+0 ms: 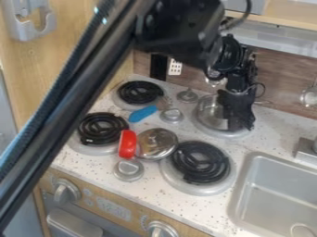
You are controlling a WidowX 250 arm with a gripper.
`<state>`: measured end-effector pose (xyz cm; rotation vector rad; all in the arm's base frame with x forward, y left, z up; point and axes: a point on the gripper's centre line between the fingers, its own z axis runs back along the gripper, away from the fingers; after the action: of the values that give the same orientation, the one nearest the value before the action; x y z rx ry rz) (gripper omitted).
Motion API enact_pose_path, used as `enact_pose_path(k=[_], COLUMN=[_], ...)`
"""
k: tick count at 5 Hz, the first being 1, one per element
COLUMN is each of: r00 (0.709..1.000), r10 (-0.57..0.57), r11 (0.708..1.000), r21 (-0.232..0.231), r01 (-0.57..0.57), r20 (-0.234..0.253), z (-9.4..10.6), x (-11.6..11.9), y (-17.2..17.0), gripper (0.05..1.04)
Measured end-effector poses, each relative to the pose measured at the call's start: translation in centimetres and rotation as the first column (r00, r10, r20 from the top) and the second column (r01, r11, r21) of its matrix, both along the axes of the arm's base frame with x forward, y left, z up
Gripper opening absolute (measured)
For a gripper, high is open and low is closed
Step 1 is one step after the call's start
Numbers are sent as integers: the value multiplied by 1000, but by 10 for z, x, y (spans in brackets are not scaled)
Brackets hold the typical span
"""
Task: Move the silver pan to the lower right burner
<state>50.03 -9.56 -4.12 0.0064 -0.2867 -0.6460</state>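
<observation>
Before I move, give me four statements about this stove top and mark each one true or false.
1. The silver pan is on the lower right burner. False: it is on the upper right burner.
2. The gripper is at the pan's right side, as the camera sees it. True.
3. The blue object lies in the sink. False: it lies among the burners.
4. The red object is left of the shiny round piece in view. True.

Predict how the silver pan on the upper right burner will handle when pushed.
The silver pan looks metallic, so it is likely stiff. Its smooth, shiny wall may be slippery. Upright and wide, it would probably slide before tipping.
</observation>
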Motion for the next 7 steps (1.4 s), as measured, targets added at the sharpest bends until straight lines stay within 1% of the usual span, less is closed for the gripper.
enact_pose_path(k=[1, 2, 3, 4, 6, 7], r00=[998, 998, 999, 998, 992, 991], r10=[-43, -50, -44, -51, -83, -75], r11=[999, 999, 999, 999, 997, 997], r21=[17, 10, -9, -5, 3, 5], r01=[43, 49, 44, 51, 83, 76], r20=[35, 44, 6, -21, -99, -115], z=[11, 22, 41, 51, 38, 32], x=[-13, -22, -29, -44, -95, -105], y=[3, 3, 1, 4, -6, -3], gripper=[73, 68, 68, 68, 68, 68])
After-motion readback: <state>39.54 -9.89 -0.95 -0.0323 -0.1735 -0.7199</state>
